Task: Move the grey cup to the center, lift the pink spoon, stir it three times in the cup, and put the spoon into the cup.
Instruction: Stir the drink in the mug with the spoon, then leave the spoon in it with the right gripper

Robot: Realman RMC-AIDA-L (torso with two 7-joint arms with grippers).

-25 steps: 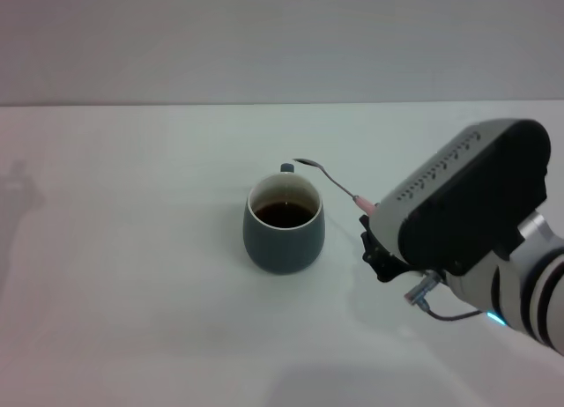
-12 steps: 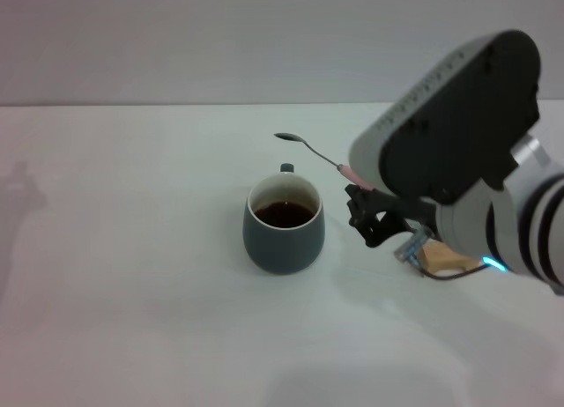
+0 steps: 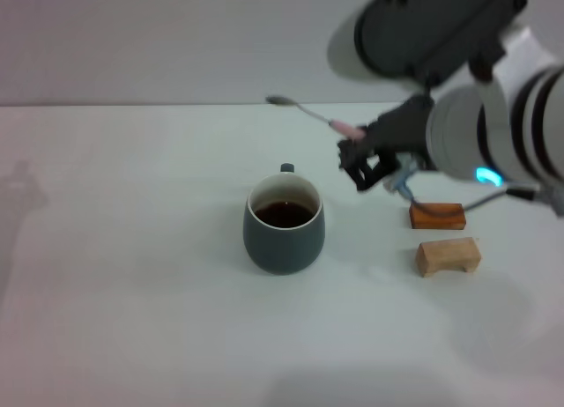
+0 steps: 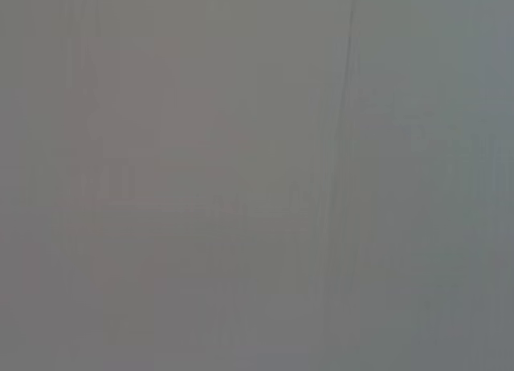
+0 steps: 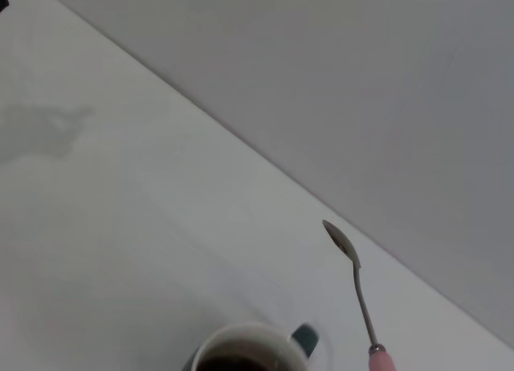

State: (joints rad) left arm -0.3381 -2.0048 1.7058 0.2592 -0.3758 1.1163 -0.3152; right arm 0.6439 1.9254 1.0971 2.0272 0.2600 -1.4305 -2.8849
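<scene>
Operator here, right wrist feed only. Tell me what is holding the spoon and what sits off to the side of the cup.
Observer: The right gripper holds the pink spoon by its pink handle, with the spoon's bowl raised above and beyond the grey cup.
Operator: Give me the rest of the table.
Observer: Two blocks lie on the robot's right of the cup: an orange block and a tan block nearer the robot.
Operator: Report the cup body.
Observer: It stands upright on the white table, dark liquid inside, its stubby handle pointing away from the robot.
Operator: Report the left arm.
Observer: Only its black tip shows, in the top left corner of the right wrist view; its wrist camera sees only a blank grey surface.
</scene>
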